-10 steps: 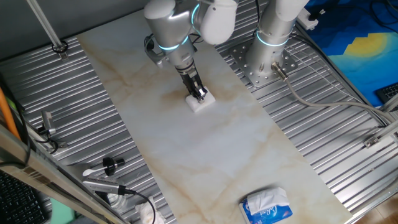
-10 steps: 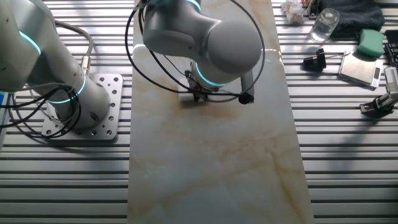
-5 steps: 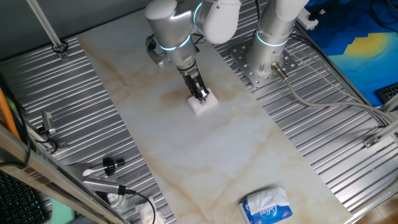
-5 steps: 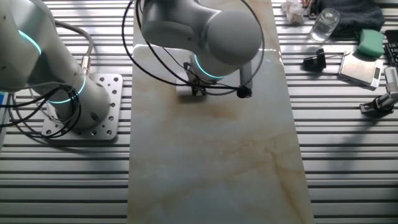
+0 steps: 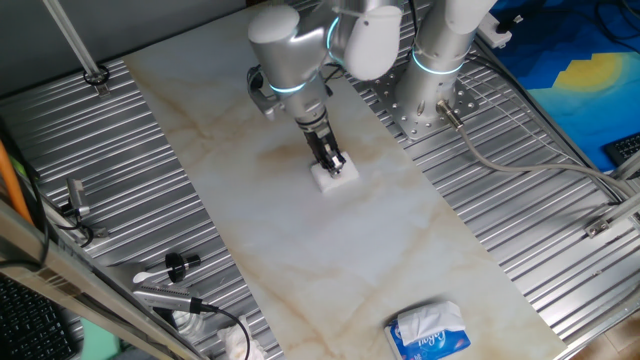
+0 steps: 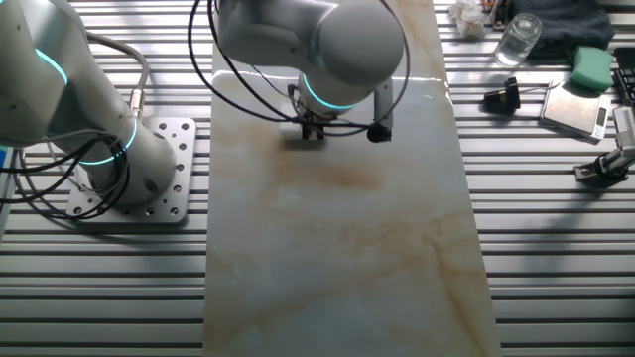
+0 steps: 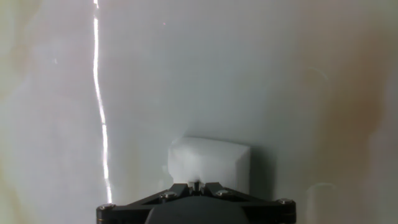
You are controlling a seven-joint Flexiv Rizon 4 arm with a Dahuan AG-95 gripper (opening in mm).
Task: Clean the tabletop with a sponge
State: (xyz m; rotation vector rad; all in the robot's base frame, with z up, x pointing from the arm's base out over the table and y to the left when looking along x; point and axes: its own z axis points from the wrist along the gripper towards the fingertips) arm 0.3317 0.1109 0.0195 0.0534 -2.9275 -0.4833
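Note:
The tabletop (image 5: 330, 240) is a long off-white marble slab with tan veins, seen also as the tabletop (image 6: 342, 248) and the tabletop (image 7: 205, 74). The sponge (image 5: 335, 177), a small white foam block, lies pressed flat on it near the slab's edge closest to the arm's base. My gripper (image 5: 331, 163) is shut on the sponge from above. In the hand view the sponge (image 7: 210, 163) sits just beyond the gripper (image 7: 196, 185). From the other side, the arm hides most of the sponge (image 6: 298, 137) and the gripper (image 6: 312, 132). A brownish smudge (image 6: 342, 177) marks the slab beside it.
A blue-and-white tissue pack (image 5: 428, 333) lies at the slab's near end. Ribbed grey metal (image 5: 120, 190) flanks both long sides. The arm's base plate (image 5: 420, 110) stands close by. A glass (image 6: 517, 40), green block (image 6: 592, 65), scale (image 6: 575, 107) and small tools (image 5: 175, 285) sit off the slab.
The gripper has slid the sponge across the slab, rightward and slightly nearer in one fixed view, away from the brownish smudge and towards the edge by the arm's base.

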